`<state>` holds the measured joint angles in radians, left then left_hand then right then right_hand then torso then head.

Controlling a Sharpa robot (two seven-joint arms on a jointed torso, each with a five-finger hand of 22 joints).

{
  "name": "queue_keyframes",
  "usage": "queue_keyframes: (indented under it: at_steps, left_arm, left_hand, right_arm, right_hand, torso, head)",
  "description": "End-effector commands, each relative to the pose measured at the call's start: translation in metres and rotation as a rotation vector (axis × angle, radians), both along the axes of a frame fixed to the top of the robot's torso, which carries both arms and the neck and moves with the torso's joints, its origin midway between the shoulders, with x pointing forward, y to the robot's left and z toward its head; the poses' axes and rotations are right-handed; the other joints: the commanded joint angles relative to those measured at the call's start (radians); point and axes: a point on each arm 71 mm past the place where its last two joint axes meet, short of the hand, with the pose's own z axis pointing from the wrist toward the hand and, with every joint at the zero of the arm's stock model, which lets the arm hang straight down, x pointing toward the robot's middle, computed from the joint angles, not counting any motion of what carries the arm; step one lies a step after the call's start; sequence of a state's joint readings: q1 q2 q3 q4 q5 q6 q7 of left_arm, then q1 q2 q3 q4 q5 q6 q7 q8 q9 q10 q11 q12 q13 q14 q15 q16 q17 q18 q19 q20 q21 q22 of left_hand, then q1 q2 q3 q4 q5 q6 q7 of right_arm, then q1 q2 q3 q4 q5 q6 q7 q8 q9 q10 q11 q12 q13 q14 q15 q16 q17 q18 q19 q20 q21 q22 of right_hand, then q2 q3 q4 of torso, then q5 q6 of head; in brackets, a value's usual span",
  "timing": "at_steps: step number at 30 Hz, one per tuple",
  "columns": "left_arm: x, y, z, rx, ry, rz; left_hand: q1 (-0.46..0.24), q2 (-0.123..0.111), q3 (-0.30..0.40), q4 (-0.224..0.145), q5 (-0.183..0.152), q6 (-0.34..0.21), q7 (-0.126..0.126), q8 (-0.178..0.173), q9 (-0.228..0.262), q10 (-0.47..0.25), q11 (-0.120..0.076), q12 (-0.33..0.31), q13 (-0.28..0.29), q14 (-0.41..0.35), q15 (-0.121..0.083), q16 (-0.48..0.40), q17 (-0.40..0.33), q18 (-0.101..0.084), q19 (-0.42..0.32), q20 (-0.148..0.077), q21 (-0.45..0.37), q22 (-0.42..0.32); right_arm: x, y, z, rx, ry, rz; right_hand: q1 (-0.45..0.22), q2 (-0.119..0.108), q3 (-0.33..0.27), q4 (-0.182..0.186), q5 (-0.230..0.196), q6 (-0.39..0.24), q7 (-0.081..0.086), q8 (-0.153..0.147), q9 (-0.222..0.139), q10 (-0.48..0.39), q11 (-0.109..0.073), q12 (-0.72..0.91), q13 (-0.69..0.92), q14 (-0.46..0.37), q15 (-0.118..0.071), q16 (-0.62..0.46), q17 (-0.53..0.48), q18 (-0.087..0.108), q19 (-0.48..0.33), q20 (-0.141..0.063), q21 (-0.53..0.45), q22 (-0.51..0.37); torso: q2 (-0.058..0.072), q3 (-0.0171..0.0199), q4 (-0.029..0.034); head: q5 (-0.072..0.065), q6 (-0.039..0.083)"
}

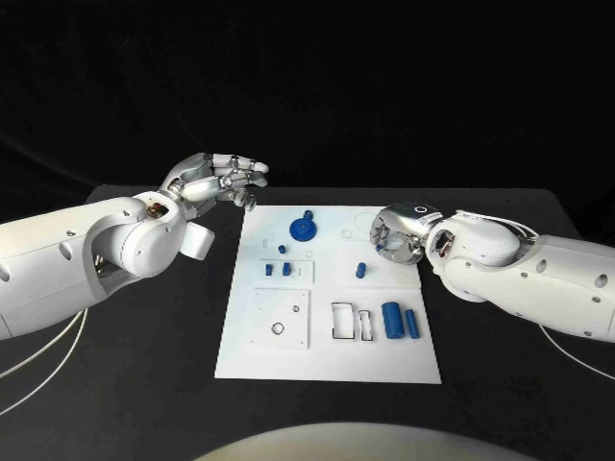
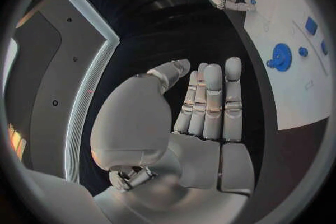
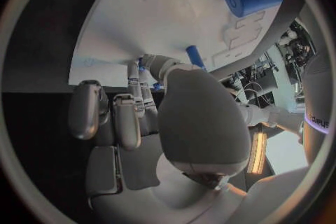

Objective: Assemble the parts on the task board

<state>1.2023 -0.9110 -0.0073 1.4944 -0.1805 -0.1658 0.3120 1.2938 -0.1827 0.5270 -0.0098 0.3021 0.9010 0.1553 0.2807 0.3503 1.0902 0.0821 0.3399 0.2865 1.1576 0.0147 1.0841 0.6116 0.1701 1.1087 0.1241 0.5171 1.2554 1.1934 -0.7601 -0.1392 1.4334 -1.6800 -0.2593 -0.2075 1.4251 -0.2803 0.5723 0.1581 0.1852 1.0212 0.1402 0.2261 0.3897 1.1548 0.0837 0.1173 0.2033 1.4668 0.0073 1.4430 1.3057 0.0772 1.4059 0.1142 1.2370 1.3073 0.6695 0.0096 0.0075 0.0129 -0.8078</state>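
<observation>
- Parts lie spread on the task board [image 1: 329,360], mid-table between both arms.
- Right hand [image 1: 395,238] hovers at the board's right edge, fingers bent toward a small blue peg [image 3: 195,56]; whether it pinches the peg I cannot tell.
- Left hand [image 2: 203,106] is raised off the board's far-left corner, fingers partly bent, side by side, holding nothing.
- Two blue cylinders [image 1: 401,322] lie flat, long axes running near-to-far.
- Advice: close slowly, keep the peg upright.

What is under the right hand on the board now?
The right hand hangs over the task board near its right edge. In the right wrist view a small blue peg stands just past its fingertips. Whatever lies directly beneath the palm is covered.
</observation>
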Motion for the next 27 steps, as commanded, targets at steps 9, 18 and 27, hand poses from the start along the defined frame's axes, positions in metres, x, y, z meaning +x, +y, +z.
queue_keyframes:
  at_steps: [9,18,27]
  left_arm:
    - [-0.0003,-0.0013,0.0006,-0.012,0.005,-0.014]
    - [-0.0001,-0.0021,0.0002,-0.011,0.008,-0.016]
    - [0.0002,-0.0023,-0.0001,-0.009,0.009,-0.017]
  left_hand:
    - [-0.004,0.003,-0.006,-0.001,0.003,-0.006,-0.001,0.004,0.001,0.001,0.000,0.004,0.001,-0.006,-0.003,-0.006,-0.003,0.012,-0.001,-0.005,-0.008,-0.002]
    - [0.000,0.004,-0.006,-0.004,0.003,-0.006,-0.001,0.005,0.001,-0.001,0.000,0.005,0.001,-0.007,-0.003,-0.006,-0.004,0.012,0.000,-0.005,-0.009,-0.003]
    - [0.000,0.002,-0.007,-0.006,0.003,-0.006,0.000,0.006,0.002,-0.003,0.000,0.005,0.000,-0.007,-0.003,-0.006,-0.005,0.012,0.000,-0.006,-0.010,-0.004]
  right_arm:
    - [-0.0051,0.0026,-0.0099,-0.032,0.021,0.000]
    - [-0.0046,0.0025,-0.0050,0.013,-0.049,-0.030]
    - [-0.0046,0.0014,-0.0009,0.039,-0.100,-0.047]
  right_hand:
    - [-0.045,0.008,0.031,-0.026,-0.011,0.043,-0.013,0.018,0.017,0.057,-0.014,-0.008,0.000,0.048,-0.013,0.008,0.002,-0.005,0.019,-0.012,0.025,0.118]
    - [-0.042,0.065,0.075,-0.081,-0.025,0.081,-0.028,0.054,0.053,0.115,-0.035,-0.010,0.011,0.051,-0.031,0.012,0.005,-0.011,0.034,-0.031,0.051,0.134]
    - [-0.052,0.077,0.097,-0.110,-0.022,0.078,-0.030,0.067,0.075,0.136,-0.039,-0.015,0.017,0.051,-0.036,0.012,0.003,-0.012,0.037,-0.036,0.057,0.139]
  torso:
    - [-0.002,-0.0005,-0.0009]
    - [-0.001,-0.0003,-0.0018]
    - [-0.002,0.0001,-0.0022]
  head:
    - [0.004,-0.005]
    - [0.006,-0.004]
    - [0.006,-0.003]
